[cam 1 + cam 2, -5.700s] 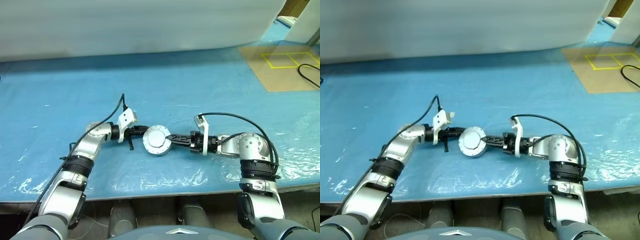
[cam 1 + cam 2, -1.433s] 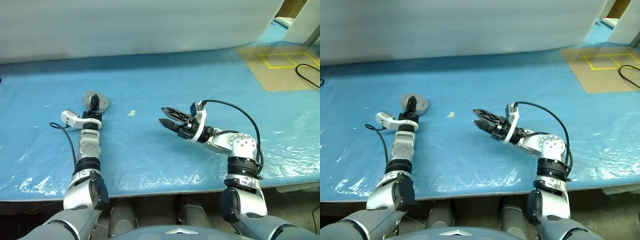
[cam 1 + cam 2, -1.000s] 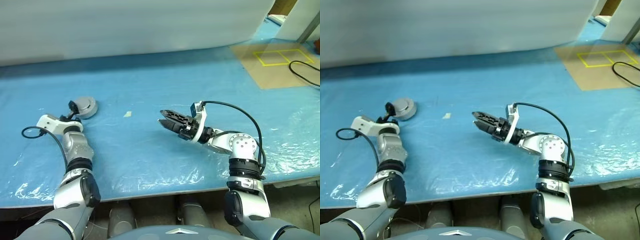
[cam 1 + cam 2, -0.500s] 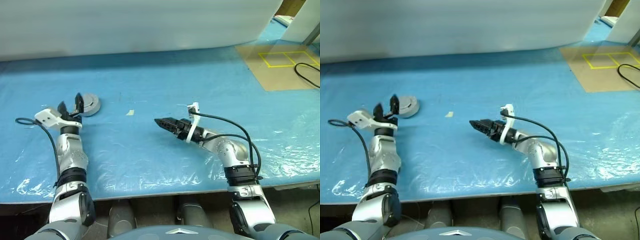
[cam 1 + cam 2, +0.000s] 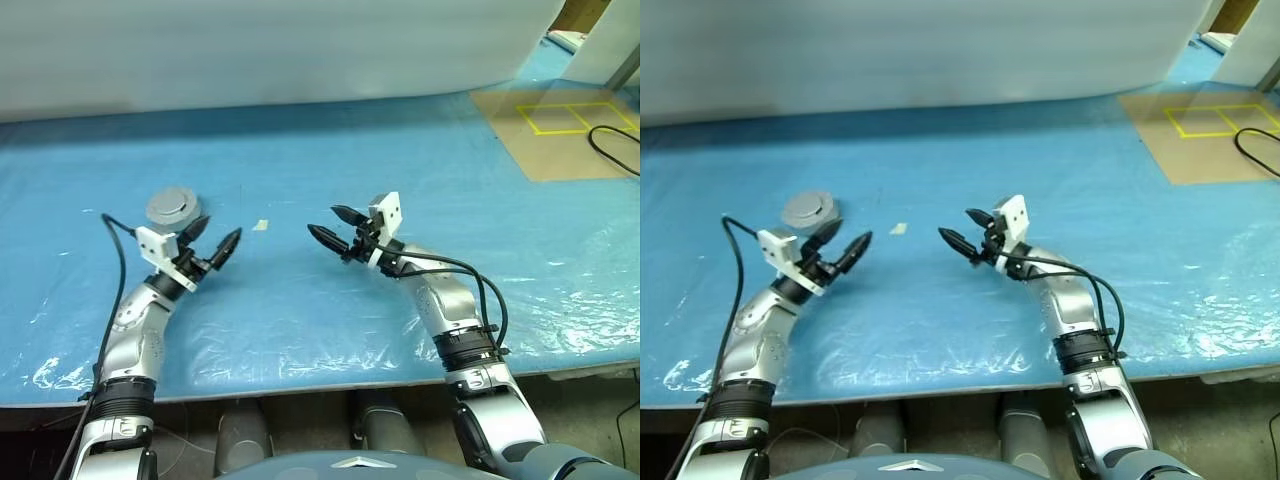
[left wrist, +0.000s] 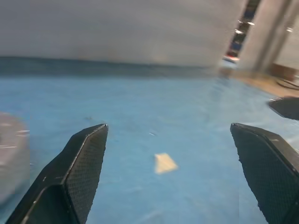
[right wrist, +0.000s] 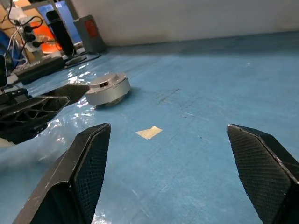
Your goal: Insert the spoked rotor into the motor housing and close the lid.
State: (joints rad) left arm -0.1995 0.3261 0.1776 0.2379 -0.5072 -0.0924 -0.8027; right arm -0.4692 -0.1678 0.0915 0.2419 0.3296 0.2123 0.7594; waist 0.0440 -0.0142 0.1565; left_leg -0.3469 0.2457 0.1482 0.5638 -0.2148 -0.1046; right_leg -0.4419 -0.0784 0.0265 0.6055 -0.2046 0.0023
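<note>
The closed motor housing (image 5: 173, 207) lay flat on the counter (image 5: 330, 320), lid (image 7: 106, 82) upward; both tools, left (image 5: 213, 241) and right (image 5: 333, 225), stood apart, empty.

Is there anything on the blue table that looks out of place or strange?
Only a small tan scrap lies loose on the blue sheet, between the two open claws. The closed motor housing sits flat beyond the left claw. The right claw holds nothing.

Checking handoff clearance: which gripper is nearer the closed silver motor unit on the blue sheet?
Left. The left gripper, open, sits right beside the motor housing; the right gripper, also open, is farther away across the sheet.
</note>
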